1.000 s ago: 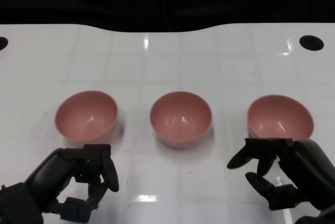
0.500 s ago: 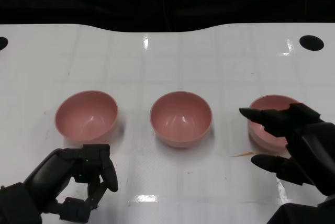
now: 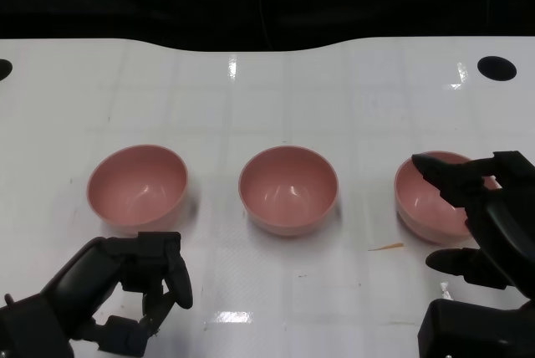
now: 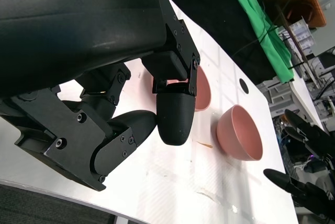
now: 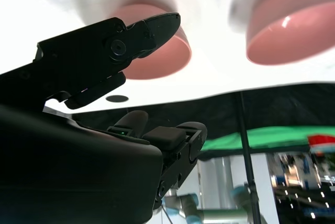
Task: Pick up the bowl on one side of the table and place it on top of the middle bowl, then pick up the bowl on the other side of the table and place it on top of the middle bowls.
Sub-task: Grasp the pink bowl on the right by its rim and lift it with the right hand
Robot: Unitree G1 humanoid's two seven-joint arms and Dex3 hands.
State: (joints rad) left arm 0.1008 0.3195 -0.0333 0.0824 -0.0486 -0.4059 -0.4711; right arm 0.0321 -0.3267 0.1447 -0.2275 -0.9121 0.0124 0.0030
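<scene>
Three pink bowls sit in a row on the white desk (image 3: pixel 276 99), none yet stacked: the left bowl (image 3: pixel 138 185), the middle bowl (image 3: pixel 288 188) and the right bowl (image 3: pixel 435 195), each upright and well apart from its neighbour. Your right hand (image 3: pixel 481 220) hangs over the right bowl with fingers spread, the upper ones reaching across the near rim and one below stretched toward the desk in front of it. It holds nothing; whether any fingertip touches the rim cannot be told from these views. Your left hand (image 3: pixel 125 287) rests low, just in front of the left bowl, fingers curled inward on nothing. A thin orange sliver (image 3: pixel 386 248) lies on the desk between the middle and right bowls.

You appear to be on the first step, the approach to the right-side bowl. The next move likely calls for you to close the fingers on its rim or wall, lift it clear, and carry it over the middle bowl to nest it there.
</scene>
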